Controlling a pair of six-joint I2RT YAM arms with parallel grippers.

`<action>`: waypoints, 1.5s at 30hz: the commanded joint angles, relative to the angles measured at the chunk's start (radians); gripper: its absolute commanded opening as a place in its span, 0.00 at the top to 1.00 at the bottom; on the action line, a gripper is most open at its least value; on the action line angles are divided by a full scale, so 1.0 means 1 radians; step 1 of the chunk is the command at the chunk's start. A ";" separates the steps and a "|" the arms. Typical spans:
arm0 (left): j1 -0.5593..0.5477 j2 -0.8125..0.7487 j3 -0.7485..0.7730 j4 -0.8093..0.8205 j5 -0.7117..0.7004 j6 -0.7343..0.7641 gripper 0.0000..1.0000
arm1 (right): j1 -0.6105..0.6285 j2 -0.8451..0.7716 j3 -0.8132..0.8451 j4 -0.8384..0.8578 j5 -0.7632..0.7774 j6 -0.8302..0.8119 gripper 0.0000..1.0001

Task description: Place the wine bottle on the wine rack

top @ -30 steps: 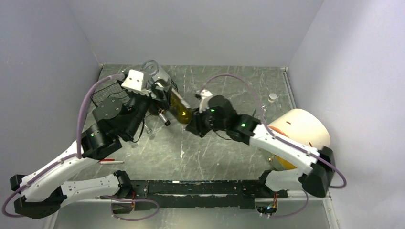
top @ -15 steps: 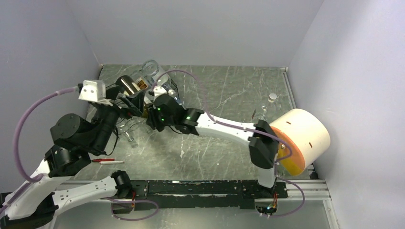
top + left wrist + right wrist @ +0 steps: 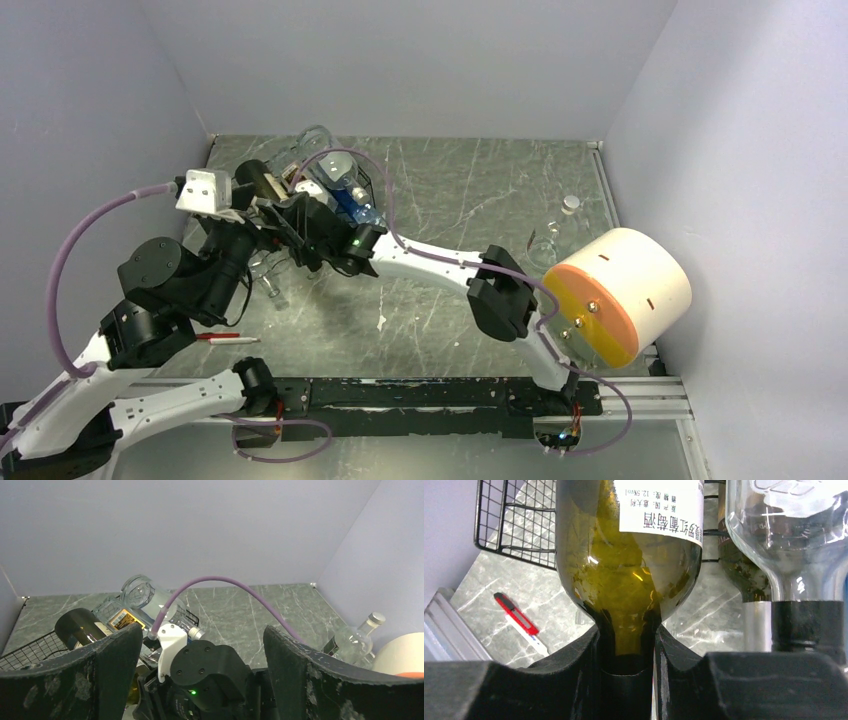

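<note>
The wine bottle (image 3: 624,565) is olive-green glass with a white label. My right gripper (image 3: 626,635) is shut on its neck. In the top view the right arm reaches far left, and the right gripper (image 3: 303,222) holds the wine bottle (image 3: 258,180) over the black wire wine rack (image 3: 222,195). Its mesh back (image 3: 514,520) shows left of the bottle. My left gripper (image 3: 200,630) stands wide open with nothing held, just behind the right wrist (image 3: 205,667). From there the wine bottle's dark base (image 3: 75,626) shows at the left.
Clear bottles (image 3: 325,165) lie on the rack; a dark bottle (image 3: 736,570) and a clear one (image 3: 804,530) sit right of the held bottle. A red pen (image 3: 225,338) lies near front left. A small clear bottle (image 3: 550,238) and a cream-and-orange drum (image 3: 620,295) stand at right.
The right arm has swung left, carrying the wine bottle from the rack's right edge in over the rack. The left arm has pulled back leftward, away from the rack.
</note>
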 commanded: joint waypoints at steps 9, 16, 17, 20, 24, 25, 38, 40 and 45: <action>0.000 0.015 -0.004 0.009 -0.015 0.026 0.06 | -0.001 0.075 0.169 0.035 0.074 -0.008 0.72; 0.000 0.018 -0.005 0.046 -0.022 0.043 0.06 | -0.006 0.104 0.184 0.044 0.084 -0.020 0.55; 0.000 0.018 -0.005 0.047 -0.024 0.043 0.06 | -0.008 0.105 0.187 0.041 0.085 -0.020 0.52; 0.000 0.019 -0.008 0.045 -0.022 0.040 0.06 | -0.011 0.095 0.177 0.043 0.082 -0.021 0.42; 0.000 0.023 -0.007 0.040 -0.022 0.036 0.06 | -0.017 0.072 0.146 0.070 0.075 -0.013 0.35; 0.000 0.023 -0.005 0.038 -0.024 0.034 0.06 | -0.018 0.066 0.141 0.074 0.073 -0.009 0.35; 0.001 0.004 0.010 0.031 0.009 0.017 0.06 | -0.025 -0.245 -0.194 0.321 0.056 -0.054 0.24; 0.001 0.001 0.010 0.030 0.021 0.013 0.06 | -0.026 -0.313 -0.261 0.323 0.097 -0.068 0.24; 0.001 -0.011 -0.009 0.011 0.036 -0.004 0.06 | -0.028 -0.587 -0.542 0.257 0.261 -0.081 0.24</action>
